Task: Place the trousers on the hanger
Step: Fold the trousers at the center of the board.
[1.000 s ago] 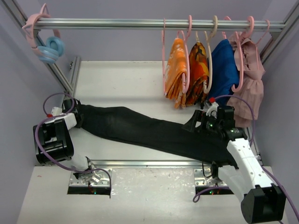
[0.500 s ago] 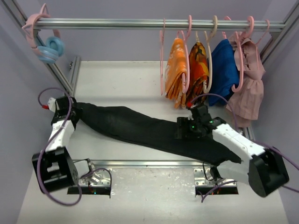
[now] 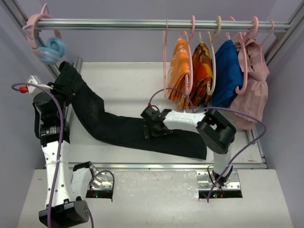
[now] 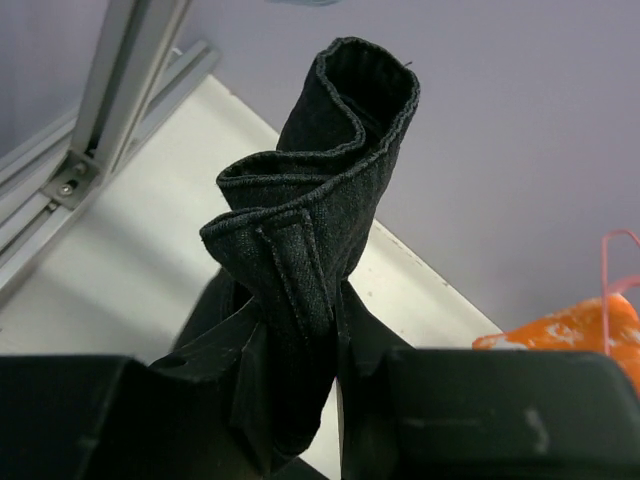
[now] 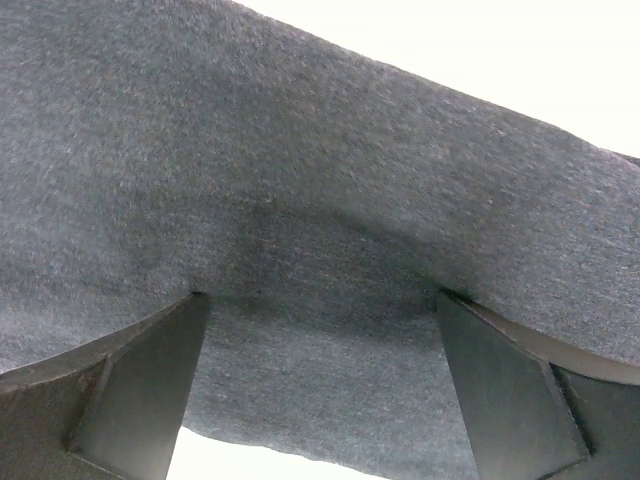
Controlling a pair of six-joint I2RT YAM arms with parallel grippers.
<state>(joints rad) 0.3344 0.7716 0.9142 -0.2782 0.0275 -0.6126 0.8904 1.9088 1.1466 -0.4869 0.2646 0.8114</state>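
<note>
The black trousers [image 3: 123, 128] lie slantwise across the white table, and their left end is lifted towards the rail. My left gripper [image 3: 61, 90] is shut on that bunched end, which sticks up as a folded roll [image 4: 330, 150] above the fingers [image 4: 400, 400]. My right gripper [image 3: 149, 124] is open and presses down on the middle of the trousers. Cloth [image 5: 300, 150] spans the gap between its wide-spread fingers [image 5: 150, 390]. A thin pale pink hanger [image 3: 165, 71] hangs on the rail just left of the orange cloths, and its wire [image 4: 604, 275] shows in the left wrist view.
The metal rail [image 3: 118, 23] crosses the back. Orange cloths [image 3: 190, 71], a blue garment [image 3: 228, 71] and a pink garment [image 3: 254, 80] hang at the right. A pale blue ring hook [image 3: 51, 50] and pink loops [image 3: 33, 23] sit at the rail's left end. A slanted frame post [image 3: 59, 71] stands beside the left arm.
My left arm has risen and carried the trousers' end up and back towards the rail's left. My right gripper has moved left and come down onto the middle of the trousers.
</note>
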